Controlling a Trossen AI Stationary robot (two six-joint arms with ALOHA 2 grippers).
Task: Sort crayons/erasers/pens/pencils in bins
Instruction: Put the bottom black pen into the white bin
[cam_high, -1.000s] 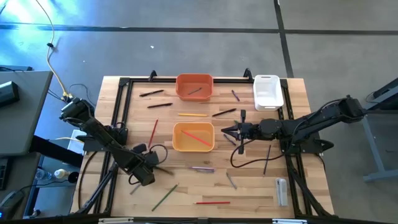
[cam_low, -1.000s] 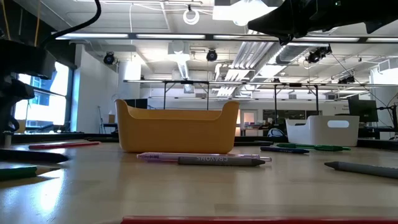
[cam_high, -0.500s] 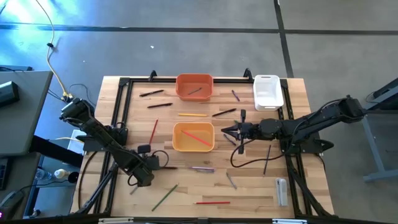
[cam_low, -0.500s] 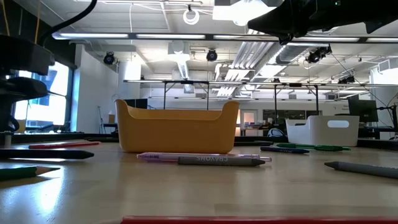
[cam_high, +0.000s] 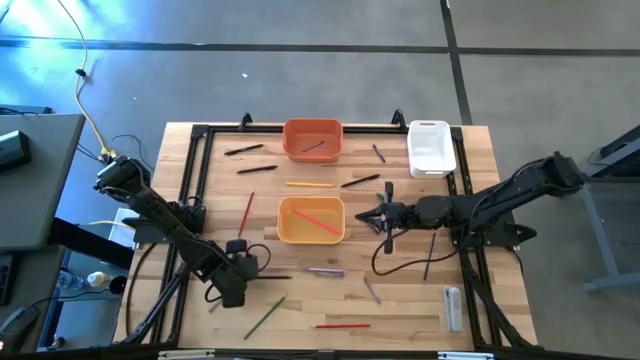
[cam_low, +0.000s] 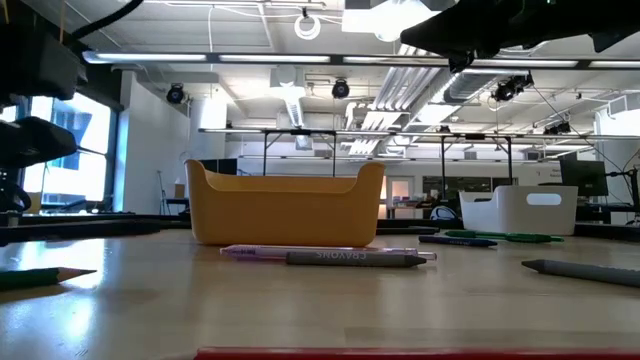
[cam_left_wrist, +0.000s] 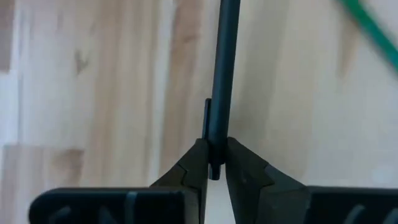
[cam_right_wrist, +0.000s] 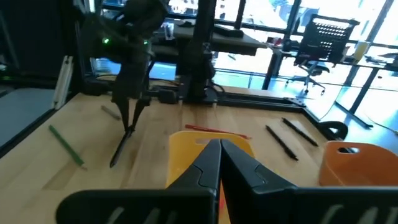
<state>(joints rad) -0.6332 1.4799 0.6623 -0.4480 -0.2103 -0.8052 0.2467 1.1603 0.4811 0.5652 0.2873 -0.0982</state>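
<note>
- The wooden table (cam_high: 210, 170) is seen from above, with both dark arms reaching in from its sides.
- The yellow-orange bin (cam_high: 311, 220) sits near the table's middle, with a red stick lying in it; in the low view it stands behind a grey crayon (cam_low: 355, 259).
- The orange bin (cam_high: 313, 139) is placed at the far edge, with a dark stick inside, and the white bin (cam_high: 431, 148) is set to its right, apart from it.
- The left gripper (cam_high: 243, 266) is positioned at the near-left part of the table, its jaws closed narrowly on a black pen (cam_left_wrist: 222, 81), which is held at one end and juts out over the wood.
- The right gripper (cam_high: 372, 213) is held just right of the yellow-orange bin, with its jaws pressed fully together on nothing.
- Loose sticks are scattered over the table: a red pencil (cam_high: 247, 210) left of the yellow-orange bin, a green pencil (cam_high: 265, 316) near the front edge, a yellow pencil (cam_high: 309, 184) between the two orange-toned bins.
</note>
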